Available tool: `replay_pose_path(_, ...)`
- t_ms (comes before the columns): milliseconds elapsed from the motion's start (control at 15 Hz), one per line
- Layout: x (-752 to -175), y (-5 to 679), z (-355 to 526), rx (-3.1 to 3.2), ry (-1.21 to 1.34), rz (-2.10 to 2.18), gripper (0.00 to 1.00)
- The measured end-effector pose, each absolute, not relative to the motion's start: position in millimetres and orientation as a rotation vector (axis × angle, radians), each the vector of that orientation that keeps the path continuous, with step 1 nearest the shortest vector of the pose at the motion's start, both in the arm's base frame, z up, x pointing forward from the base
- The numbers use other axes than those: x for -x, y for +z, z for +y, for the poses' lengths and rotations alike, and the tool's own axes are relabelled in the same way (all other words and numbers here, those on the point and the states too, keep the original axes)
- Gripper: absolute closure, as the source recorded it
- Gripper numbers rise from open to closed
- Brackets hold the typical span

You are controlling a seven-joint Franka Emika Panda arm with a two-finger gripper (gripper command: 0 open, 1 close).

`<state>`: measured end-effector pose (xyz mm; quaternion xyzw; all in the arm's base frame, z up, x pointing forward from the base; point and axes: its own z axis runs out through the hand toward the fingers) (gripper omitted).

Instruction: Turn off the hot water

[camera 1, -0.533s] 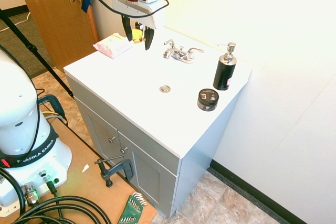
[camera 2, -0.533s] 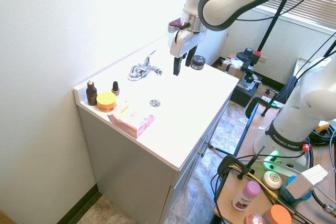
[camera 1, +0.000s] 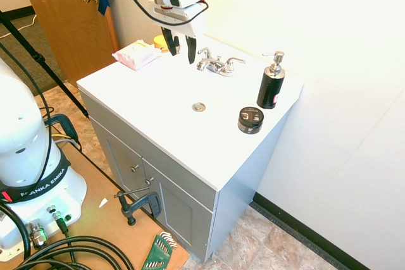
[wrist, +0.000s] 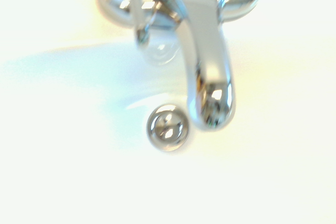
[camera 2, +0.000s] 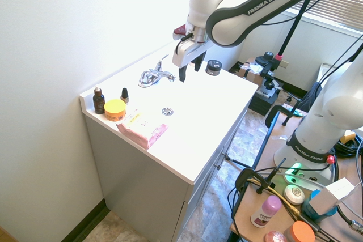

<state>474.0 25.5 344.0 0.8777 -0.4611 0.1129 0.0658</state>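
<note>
The gripper is hanging open and empty in the first exterior view, its two dark fingers pointing down with a clear gap between them. The faucet is sitting just beside it, toward the wall, and the hot lever is the handle nearest the fingers, close but not touching. No water is showing. Farther off on the same side, past the cold lever, the pump bottle and a black jar are standing; the drain is lying below the gripper on the counter.

In the second exterior view the gripper is hovering above the basin, the faucet just beyond it toward the wall, and the lever is sticking up.

The wrist view is looking down on the spout and drain, blurred.

Judging by its look, the lever is rigid polished metal: hard, slick, pivoting stiffly on its base. A push near its tip would likely serve better than a pinch, since smooth chrome could slip between the pads.
</note>
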Motion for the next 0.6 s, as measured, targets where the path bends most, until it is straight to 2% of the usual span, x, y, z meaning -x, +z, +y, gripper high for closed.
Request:
replay_pose_path(267, -525, 338, 32, -2.476, 0.574, -1.476, 0.0)
replay_pose_path(600, -551, 302, 49, -2.395, 0.606, -1.447, 0.0)
